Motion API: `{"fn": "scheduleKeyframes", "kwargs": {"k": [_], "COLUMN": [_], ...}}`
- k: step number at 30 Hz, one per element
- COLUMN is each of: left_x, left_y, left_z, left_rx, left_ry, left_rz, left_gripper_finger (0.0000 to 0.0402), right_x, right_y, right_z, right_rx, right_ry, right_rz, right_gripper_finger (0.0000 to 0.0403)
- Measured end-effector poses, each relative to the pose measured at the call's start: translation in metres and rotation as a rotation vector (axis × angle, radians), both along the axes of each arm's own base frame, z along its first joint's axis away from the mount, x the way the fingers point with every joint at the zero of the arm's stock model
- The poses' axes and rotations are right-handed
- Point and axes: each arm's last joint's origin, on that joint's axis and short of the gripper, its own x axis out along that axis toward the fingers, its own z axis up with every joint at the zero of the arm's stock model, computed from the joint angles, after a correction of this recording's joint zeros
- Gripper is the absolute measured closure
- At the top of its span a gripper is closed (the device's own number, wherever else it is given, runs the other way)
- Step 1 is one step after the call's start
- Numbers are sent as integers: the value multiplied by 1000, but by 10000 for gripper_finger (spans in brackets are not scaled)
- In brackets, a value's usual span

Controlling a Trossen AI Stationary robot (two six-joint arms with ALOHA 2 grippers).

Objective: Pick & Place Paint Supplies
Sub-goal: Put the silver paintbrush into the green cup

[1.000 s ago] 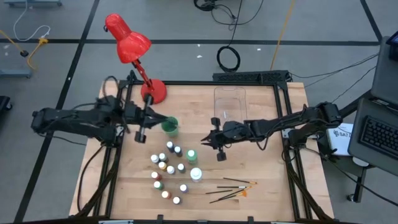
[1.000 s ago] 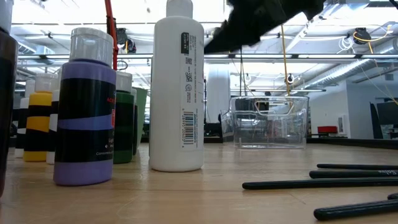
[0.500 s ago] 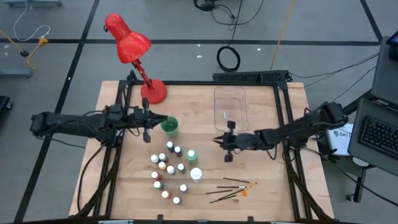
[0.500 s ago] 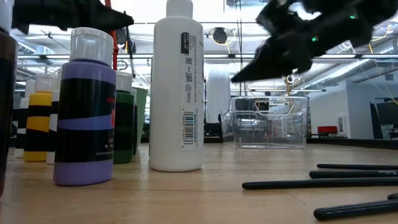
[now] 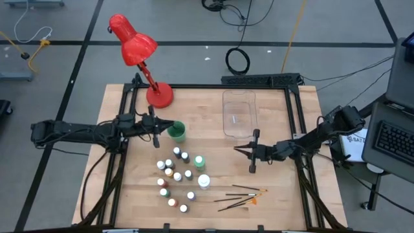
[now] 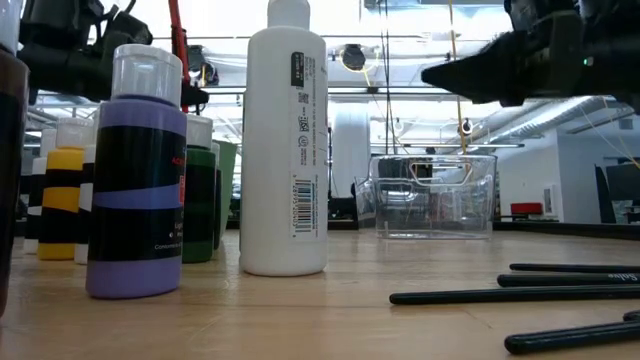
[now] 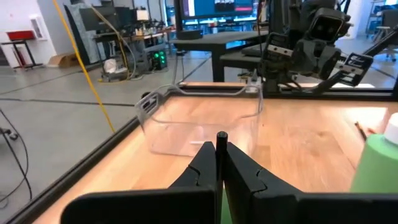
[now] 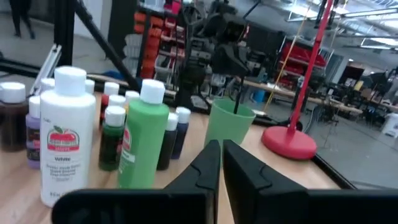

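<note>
Across the wooden table point(image 5: 272, 200) in your overhead view, the biggest item is the red desk lamp point(image 5: 139, 55) at about eleven o'clock, its base on the far left corner. Next comes the clear plastic bin point(image 5: 239, 114), at roughly one o'clock from the table's centre, with nothing visible inside. Your left gripper point(image 5: 154, 124) hangs at nine o'clock, just beside the green cup point(image 5: 176, 132), fingers pinching a thin dark paintbrush point(image 7: 221, 138) whose tip pokes up between them in the left wrist view. Your right gripper point(image 5: 252, 153) sits at three o'clock, near the bin's front edge, fingers pressed together on nothing. Down at six o'clock stand the white bottle point(image 5: 204, 182) and, just beyond it, the green bottle point(image 5: 199, 161), with the tiny white-capped paint bottles point(image 5: 174, 178) clustered close at their nine o'clock side. At five o'clock, near the front edge, the remaining paintbrushes point(image 5: 242, 197) lie flat on the wood, well apart from both grippers.
</note>
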Motion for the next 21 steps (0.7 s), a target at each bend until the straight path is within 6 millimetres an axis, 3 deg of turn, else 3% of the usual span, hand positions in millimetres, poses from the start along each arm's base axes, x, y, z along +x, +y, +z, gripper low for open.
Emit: {"fn": "scheduleKeyframes", "kwargs": {"k": [14,21], "left_x": [0,2], "left_y": [0,1], "left_z": [-19,-23], "left_rx": [-16,-19], "left_ry": [89,120], "left_rz": [-2,5], "left_gripper_finger": [399,368], "right_x": [-1,-1], "right_y": [0,0], "right_z": [-6,-6], "right_rx": [-16,-16], "right_ry": [50,52], "right_rz": [5,5], "right_gripper_finger": [392,391]}}
